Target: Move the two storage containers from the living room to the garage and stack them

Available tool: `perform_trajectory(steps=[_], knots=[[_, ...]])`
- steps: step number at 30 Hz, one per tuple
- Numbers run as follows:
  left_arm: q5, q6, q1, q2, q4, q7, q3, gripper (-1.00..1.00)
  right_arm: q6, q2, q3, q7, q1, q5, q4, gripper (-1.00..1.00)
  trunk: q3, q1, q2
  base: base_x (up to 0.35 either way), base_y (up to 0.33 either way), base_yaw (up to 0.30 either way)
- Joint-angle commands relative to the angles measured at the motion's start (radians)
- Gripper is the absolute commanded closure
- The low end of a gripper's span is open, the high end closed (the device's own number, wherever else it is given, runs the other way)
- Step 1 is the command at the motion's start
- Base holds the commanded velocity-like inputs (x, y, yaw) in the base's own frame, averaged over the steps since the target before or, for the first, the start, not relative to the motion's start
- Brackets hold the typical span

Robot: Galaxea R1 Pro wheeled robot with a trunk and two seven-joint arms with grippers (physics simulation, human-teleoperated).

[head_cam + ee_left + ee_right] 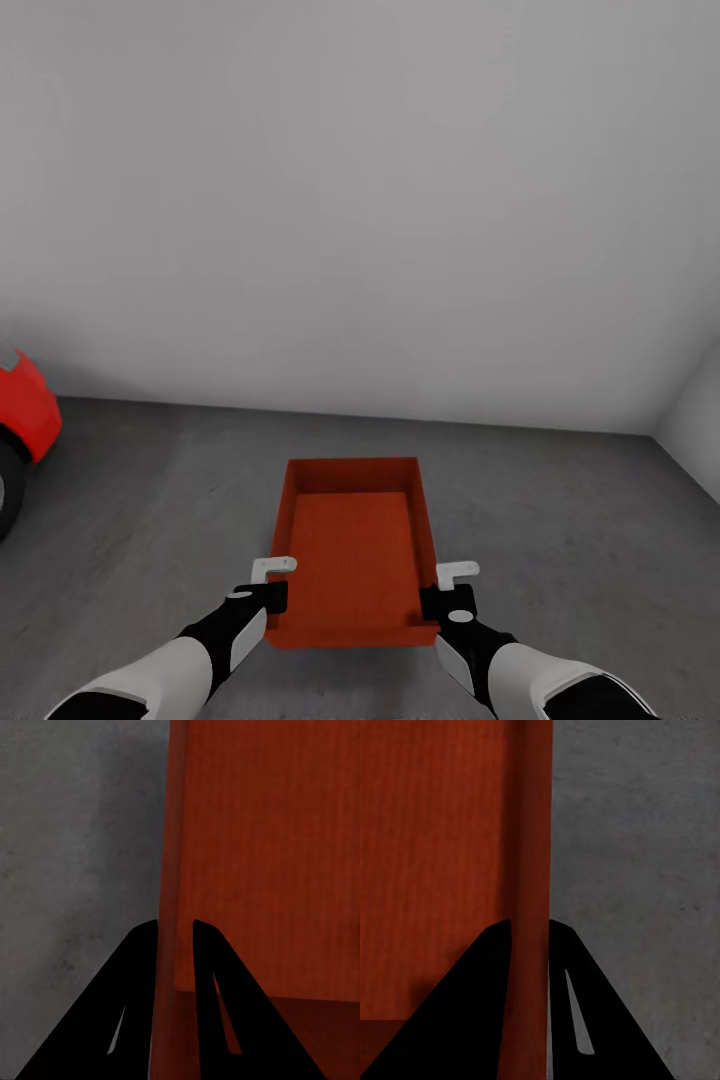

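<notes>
Lengthwise, storage container (355, 550) points toward wall (400, 200).

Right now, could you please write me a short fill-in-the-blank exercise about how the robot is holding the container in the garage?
1. The left gripper grips a side ____ of the storage container.
2. The right gripper clamps the container's ____ side wall.
3. The floor under the container is dark ____ concrete.
4. At the head view's left edge, part of a red ____ shows.

Missing words: wall; opposite; grey; car
</notes>
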Motion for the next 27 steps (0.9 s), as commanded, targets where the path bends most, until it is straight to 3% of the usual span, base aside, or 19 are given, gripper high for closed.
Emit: perform_trajectory(steps=[1, 27], knots=[[-0.007, -0.011, -0.001, 0.088, -0.006, 0.011, 0.056, 1.0, 0.0, 0.001, -0.044, 0.001, 0.0, -0.002, 0.001, 1.0, -0.003, 0.0, -0.001, 0.0, 0.0, 0.0], [-0.007, -0.011, -0.001, 0.088, -0.006, 0.011, 0.056, 1.0, -0.004, 0.0, -0.044, 0.001, 0.0, -0.002, 0.001, 1.0, -0.042, 0.0, -0.001, 0.0, 0.0, 0.0]])
